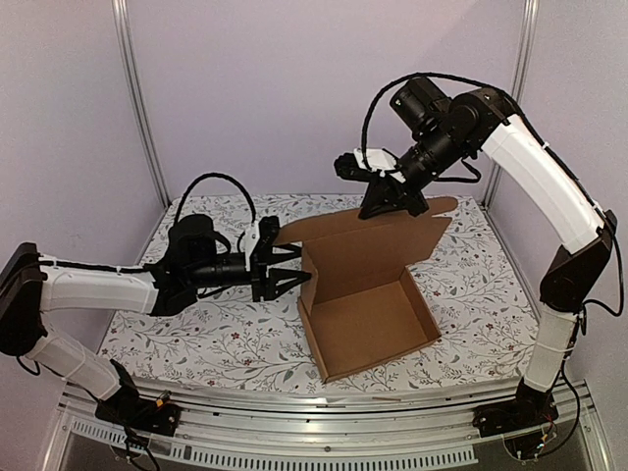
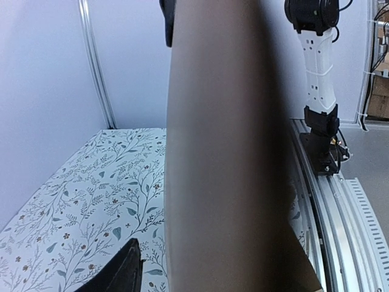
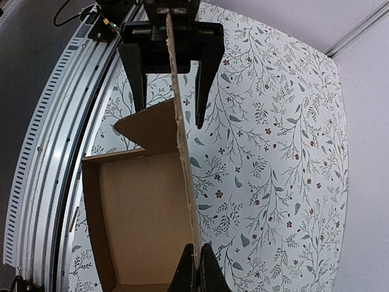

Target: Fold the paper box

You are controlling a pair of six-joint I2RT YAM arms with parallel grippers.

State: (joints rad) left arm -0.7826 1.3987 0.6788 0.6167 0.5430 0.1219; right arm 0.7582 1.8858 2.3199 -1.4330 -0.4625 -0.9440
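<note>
1. Left of centre, the left gripper (image 1: 292,268) held its fingers spread, straddling the end edge of the raised flap of the paper box (image 1: 368,314).
2. The box sat mid-frame on the floral table cover (image 1: 196,334), its tray open.
3. Upper right, the right gripper (image 1: 394,206) pinched the flap's top edge.

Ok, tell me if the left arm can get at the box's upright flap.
Likely yes. The left gripper is open, a finger on either side of the upright flap of the paper box, nothing between. The right gripper pinches the flap's top edge.
</note>
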